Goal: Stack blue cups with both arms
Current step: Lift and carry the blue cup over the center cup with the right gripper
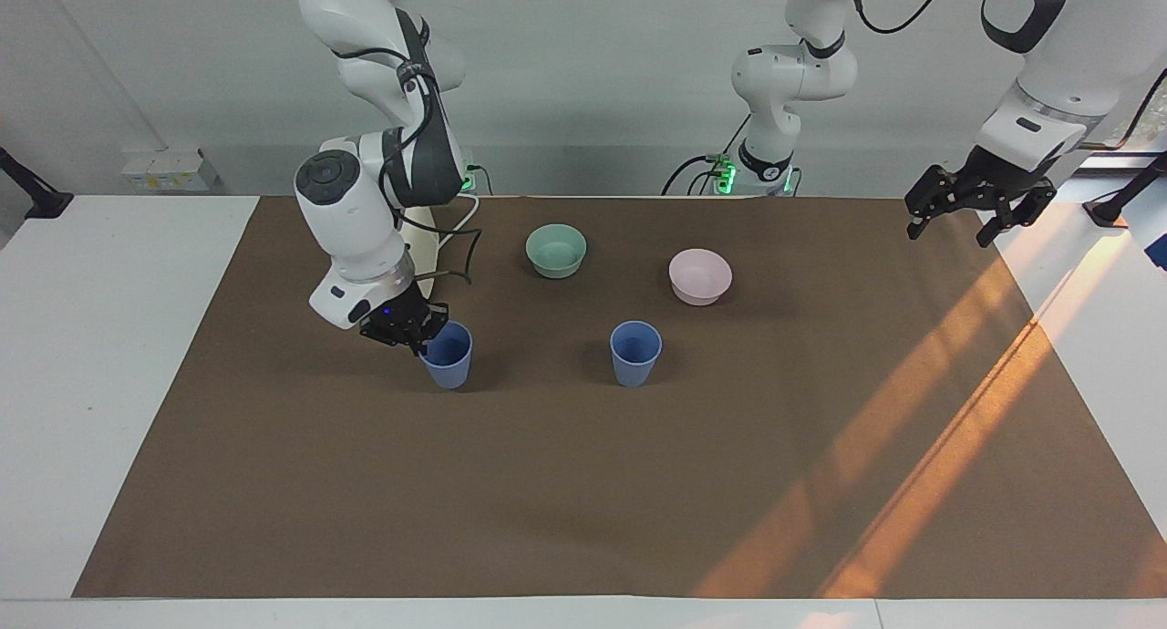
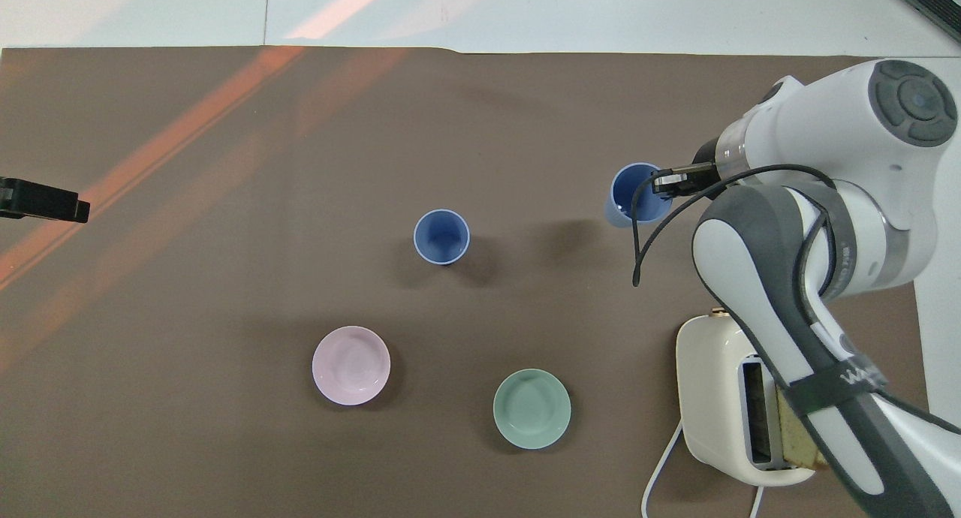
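One blue cup hangs upright a little above the brown mat, toward the right arm's end of the table. My right gripper is shut on its rim, one finger inside the cup. In the overhead view this cup sits apart from its shadow, under the right gripper. The second blue cup stands upright and alone at the middle of the mat, and shows in the overhead view. My left gripper is open and empty, waiting in the air over the mat's edge at the left arm's end.
A mint-green bowl and a pale pink bowl stand nearer to the robots than the middle cup. A cream toaster with a white cable stands under the right arm. The brown mat covers the table.
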Available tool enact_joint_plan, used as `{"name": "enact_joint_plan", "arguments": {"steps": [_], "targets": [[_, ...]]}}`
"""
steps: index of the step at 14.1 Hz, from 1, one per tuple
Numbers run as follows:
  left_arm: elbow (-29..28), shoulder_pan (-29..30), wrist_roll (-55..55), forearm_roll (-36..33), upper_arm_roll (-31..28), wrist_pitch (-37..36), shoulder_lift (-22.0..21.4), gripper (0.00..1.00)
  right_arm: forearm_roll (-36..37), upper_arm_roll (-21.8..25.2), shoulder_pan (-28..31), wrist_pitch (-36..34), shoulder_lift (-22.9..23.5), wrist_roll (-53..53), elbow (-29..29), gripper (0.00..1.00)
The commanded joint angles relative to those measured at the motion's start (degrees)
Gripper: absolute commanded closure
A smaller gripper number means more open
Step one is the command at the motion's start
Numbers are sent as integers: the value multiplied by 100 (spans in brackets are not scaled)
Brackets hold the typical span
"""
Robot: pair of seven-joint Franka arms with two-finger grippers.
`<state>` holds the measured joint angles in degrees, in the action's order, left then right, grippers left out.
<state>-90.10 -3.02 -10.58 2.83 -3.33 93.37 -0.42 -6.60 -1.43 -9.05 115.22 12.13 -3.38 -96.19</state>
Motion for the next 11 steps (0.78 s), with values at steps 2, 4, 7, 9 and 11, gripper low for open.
{"name": "enact_joint_plan", "arguments": {"steps": [2, 4, 7, 9, 11], "targets": [[89, 21, -14, -72, 25, -153, -11, 0, -78, -41, -237, -631, 666, -871, 1388, 100], [89, 56, -14, -72, 25, -153, -11, 0, -52, -24, -675, -834, 939, -1583, 1952, 100], [89, 47, -14, -72, 25, -153, -11, 0, -34, -6, -1141, -834, 967, -2043, 2060, 100], [89, 47, -14, -72, 25, -153, -11, 0, -25, 11, -1414, -843, 949, -2463, 2069, 100], [89, 56, -14, -72, 25, -153, -11, 0, -34, -50, -1564, -1053, 914, -2789, 2069, 100]]}}
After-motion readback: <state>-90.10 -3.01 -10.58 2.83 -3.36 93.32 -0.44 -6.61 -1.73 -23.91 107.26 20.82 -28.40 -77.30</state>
